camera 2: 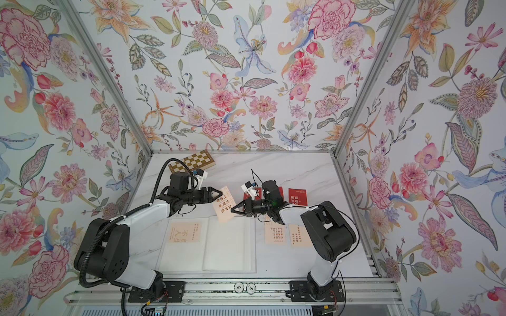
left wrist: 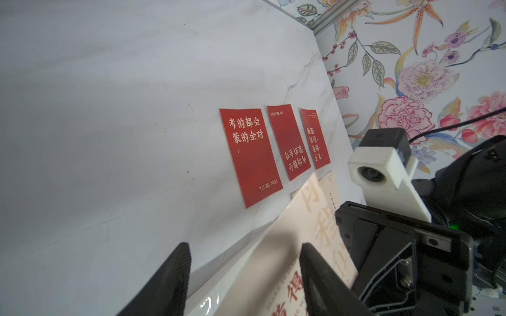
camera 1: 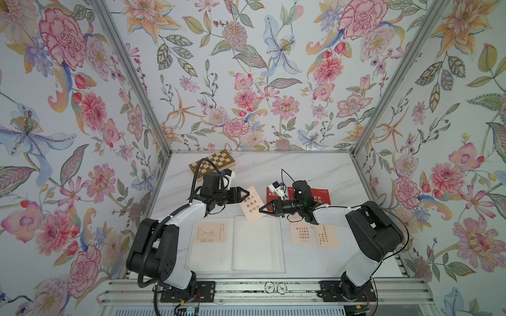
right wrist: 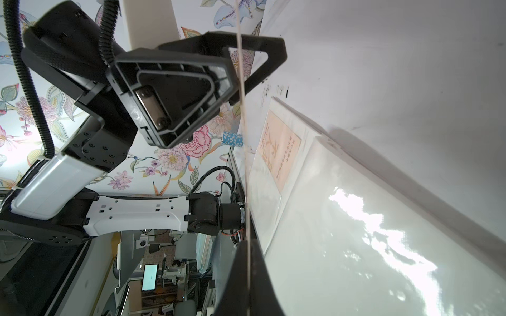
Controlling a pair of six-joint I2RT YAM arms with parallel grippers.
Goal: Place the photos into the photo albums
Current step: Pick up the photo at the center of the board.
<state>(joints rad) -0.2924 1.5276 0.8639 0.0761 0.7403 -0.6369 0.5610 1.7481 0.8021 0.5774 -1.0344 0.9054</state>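
The right gripper [camera 1: 262, 211] pinched the peach rectangular card with dark print [camera 1: 251, 205], long axis crosswise to both fingertips; the left gripper [camera 1: 247, 194], fingers parted, straddled its opposite edge above the open white-paged album [camera 1: 254, 246].

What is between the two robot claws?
A cream card with dark writing, held up near the open album. The right gripper pinches one edge; the left gripper stands open at the other. It shows in both top views.

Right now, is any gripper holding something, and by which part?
The right gripper pinches the cream photo card by its edge toward that arm; the left gripper straddles the opposite edge, open.
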